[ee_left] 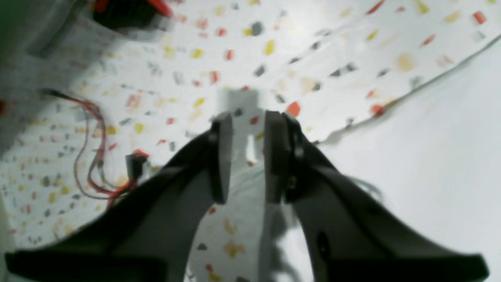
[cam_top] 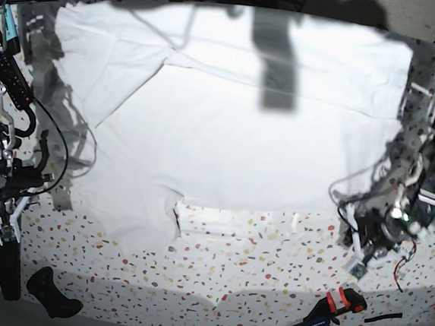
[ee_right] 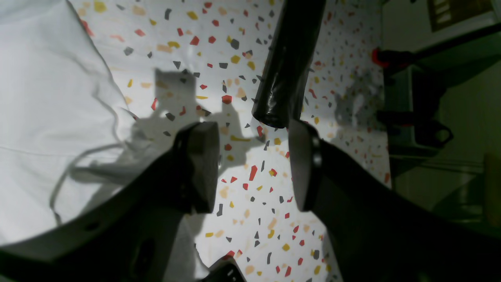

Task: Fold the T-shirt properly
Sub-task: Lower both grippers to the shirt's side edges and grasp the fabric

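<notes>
The white T-shirt (cam_top: 228,126) lies spread out over the speckled table (cam_top: 254,265), with its hem running along the near side. In the left wrist view its hem (ee_left: 430,82) crosses the upper right, and pale cloth (ee_left: 411,176) fills the right side. My left gripper (ee_left: 249,156) hangs over the shirt's near right corner, fingers a narrow gap apart, with speckled table showing between them. Whether it touches them I cannot tell. My right gripper (ee_right: 254,168) stands half open over bare table, just right of the shirt's edge (ee_right: 58,117), holding nothing.
A black cylinder (ee_right: 287,62) juts in just beyond my right fingers. Red and black wires (ee_left: 94,156) lie left of the left gripper. A blue and orange clamp (cam_top: 326,314) and a black object (cam_top: 50,292) rest near the front edge. Dark frame parts (ee_right: 415,113) stand past the table's side.
</notes>
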`<action>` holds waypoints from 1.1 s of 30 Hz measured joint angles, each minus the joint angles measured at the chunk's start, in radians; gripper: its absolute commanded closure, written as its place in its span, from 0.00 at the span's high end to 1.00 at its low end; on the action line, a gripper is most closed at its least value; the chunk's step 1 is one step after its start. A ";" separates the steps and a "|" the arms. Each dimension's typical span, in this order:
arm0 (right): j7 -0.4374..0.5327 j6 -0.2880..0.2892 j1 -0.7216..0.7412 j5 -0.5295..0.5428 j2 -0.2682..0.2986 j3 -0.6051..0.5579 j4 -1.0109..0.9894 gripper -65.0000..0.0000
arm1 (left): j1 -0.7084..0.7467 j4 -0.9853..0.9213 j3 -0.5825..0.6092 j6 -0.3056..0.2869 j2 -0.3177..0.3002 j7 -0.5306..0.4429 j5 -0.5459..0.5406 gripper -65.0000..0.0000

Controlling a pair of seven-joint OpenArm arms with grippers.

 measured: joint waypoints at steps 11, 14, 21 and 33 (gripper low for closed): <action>-0.016 0.000 0.000 0.002 0.000 0.000 0.000 0.44 | -0.116 -0.478 -0.002 -0.113 -0.003 0.017 -0.322 0.31; -0.016 0.000 0.000 0.001 0.000 0.000 0.000 0.44 | -0.121 -0.506 -0.002 -0.145 -0.003 0.018 -0.402 0.31; -0.027 0.000 0.000 0.001 0.000 0.000 0.000 0.44 | -0.097 -0.506 -0.007 -0.197 0.002 0.009 -0.452 0.31; -0.027 0.000 -0.001 0.001 0.000 0.000 0.000 0.44 | -0.088 -0.504 -0.008 -0.338 0.016 0.140 -0.611 0.31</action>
